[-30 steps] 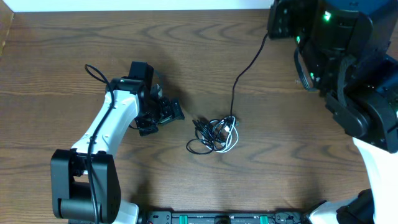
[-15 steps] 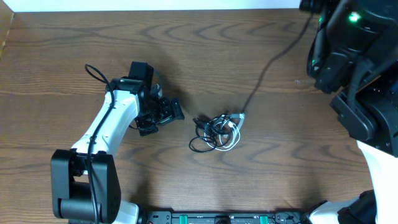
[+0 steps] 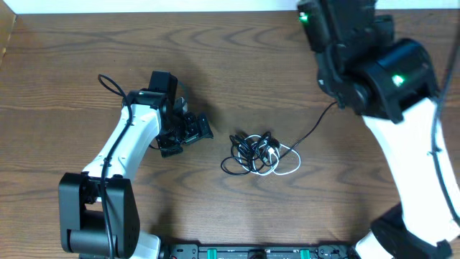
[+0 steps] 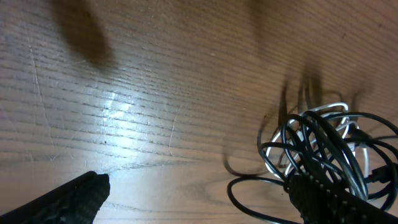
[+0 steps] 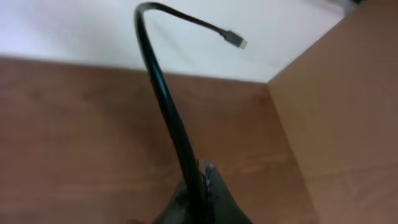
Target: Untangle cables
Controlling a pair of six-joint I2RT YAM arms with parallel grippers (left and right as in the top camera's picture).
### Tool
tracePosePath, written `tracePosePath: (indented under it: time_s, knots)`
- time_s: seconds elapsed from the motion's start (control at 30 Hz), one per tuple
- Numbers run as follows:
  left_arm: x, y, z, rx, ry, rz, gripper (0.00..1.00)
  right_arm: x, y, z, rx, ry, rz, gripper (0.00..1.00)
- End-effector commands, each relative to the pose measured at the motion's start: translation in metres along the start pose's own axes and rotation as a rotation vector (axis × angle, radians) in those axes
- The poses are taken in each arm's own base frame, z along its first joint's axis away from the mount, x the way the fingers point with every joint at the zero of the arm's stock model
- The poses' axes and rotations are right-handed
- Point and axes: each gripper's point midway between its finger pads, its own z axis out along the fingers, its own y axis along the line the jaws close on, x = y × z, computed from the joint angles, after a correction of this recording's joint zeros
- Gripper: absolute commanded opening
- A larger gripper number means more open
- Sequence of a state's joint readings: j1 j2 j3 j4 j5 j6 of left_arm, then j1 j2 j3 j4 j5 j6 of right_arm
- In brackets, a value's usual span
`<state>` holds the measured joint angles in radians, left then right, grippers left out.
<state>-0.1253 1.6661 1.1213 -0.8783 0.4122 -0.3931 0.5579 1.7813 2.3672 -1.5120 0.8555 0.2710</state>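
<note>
The cables [image 3: 253, 151] lie as a small tangled bundle of black and white cords in the middle of the wooden table. One black cable [image 3: 314, 128] runs out of it up and to the right, under my raised right arm [image 3: 374, 72]. In the right wrist view my right gripper [image 5: 202, 182] is shut on that black cable [image 5: 163, 93], and its free plug [image 5: 236, 40] sticks up beyond the fingers. A white loop [image 3: 286, 164] trails from the bundle's right side. My left gripper [image 3: 192, 132] rests open to the left of the bundle; its wrist view shows the bundle [image 4: 320, 140] behind the right fingertip [image 4: 326, 199].
My left arm's own thick black cable [image 3: 108, 85] loops near its wrist. A black rail [image 3: 259, 252] runs along the table's front edge. The table's far edge meets a white wall [image 3: 144, 6].
My right arm has moved lower over the table with the black cable. The bundle slid a little to the right and a white loop came out of it. The left arm stayed still.
</note>
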Motion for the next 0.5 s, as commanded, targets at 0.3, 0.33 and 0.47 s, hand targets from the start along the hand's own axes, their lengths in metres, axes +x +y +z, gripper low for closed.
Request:
tracePosePath:
  time_s: [0.3, 0.33, 0.47]
  knots:
    - [0.001, 0.003, 0.001, -0.012, 0.002, -0.006, 0.98, 0.055, 0.018, 0.094, -0.140, 0.379, 0.170, 0.11]
    - [0.001, 0.003, 0.001, -0.012, 0.002, -0.006, 0.98, 0.060, 0.020, 0.099, -0.162, 0.410, 0.181, 0.11]
    - [0.001, 0.003, 0.001, -0.012, 0.002, -0.006, 0.98, 0.078, 0.028, 0.114, -0.229, 0.520, 0.209, 0.44]
